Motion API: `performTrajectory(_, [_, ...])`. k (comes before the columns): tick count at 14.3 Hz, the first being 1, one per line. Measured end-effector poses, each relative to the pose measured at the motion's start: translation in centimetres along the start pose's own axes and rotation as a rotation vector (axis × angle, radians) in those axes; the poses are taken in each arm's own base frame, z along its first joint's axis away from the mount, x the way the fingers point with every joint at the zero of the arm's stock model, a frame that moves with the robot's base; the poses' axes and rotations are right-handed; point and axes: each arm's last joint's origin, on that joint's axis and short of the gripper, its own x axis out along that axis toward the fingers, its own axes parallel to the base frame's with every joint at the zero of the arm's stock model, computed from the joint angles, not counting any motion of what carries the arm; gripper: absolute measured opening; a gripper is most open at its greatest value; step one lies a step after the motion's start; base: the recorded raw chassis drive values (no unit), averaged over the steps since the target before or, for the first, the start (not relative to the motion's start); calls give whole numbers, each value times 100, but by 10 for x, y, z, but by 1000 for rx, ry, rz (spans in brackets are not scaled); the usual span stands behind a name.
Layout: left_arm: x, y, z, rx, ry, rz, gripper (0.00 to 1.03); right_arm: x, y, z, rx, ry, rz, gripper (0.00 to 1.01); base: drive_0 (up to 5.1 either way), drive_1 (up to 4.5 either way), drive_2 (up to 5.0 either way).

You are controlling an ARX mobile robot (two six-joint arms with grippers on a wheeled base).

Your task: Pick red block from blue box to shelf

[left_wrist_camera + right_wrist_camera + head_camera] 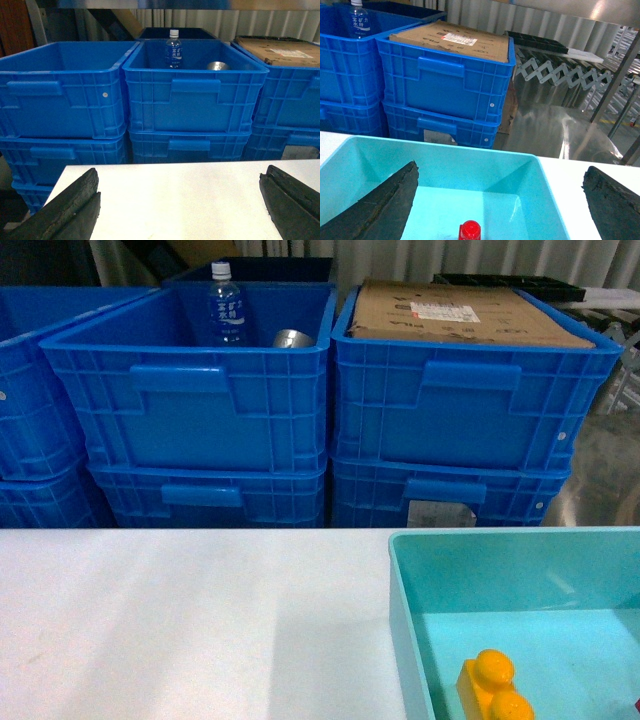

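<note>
From our head camera we see a white table (180, 620) with lots of bare room on the left, and the pale blue box (405, 640) sitting at the right, cut off by the picture's edge. A yellow brick (493, 688) lies inside it near the front; the red block does not show clearly here. Behind the table stand dark blue crates (200, 430), one holding a water bottle (226, 308), another topped with cardboard (460, 315). Our left wrist camera shows the left gripper (180, 210) spread wide over bare table, holding nothing. Our right wrist camera shows the right gripper (500, 205) wide open above the blue box, holding nothing. Only here we see the red block (469, 231), small, shiny and bright, on the box floor between the fingers. The steel shelf (615, 85) shows at the right.
</note>
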Motion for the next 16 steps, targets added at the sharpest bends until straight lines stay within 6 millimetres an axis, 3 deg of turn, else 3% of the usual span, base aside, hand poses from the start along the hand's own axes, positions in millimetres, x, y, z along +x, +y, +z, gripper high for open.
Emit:
performTrajectory(8, [0, 0, 0, 0, 0, 0, 98, 1, 0, -2, 0, 20, 8, 98, 0, 0, 0])
performTrajectory(10, [0, 0, 0, 0, 0, 0, 98, 9, -1, -8, 7, 112, 20, 98, 0, 0, 0])
performTrajectory(12, [0, 0, 0, 0, 0, 0, 98, 23, 0, -1, 18, 148, 48, 98, 0, 0, 0])
performTrajectory(13, [0, 0, 0, 0, 0, 0, 98, 37, -1, 13, 28, 154, 55, 98, 0, 0, 0])
performTrajectory(14, [0, 0, 0, 0, 0, 0, 98, 70, -2, 38, 38, 171, 58, 98, 0, 0, 0])
performTrajectory(15, [0, 0, 0, 0, 0, 0, 98, 114, 5, 32, 63, 321, 54, 98, 0, 0, 0])
performTrajectory(16, [0, 0, 0, 0, 0, 0, 98, 129, 10, 11, 57, 425, 37, 98, 0, 0, 0])
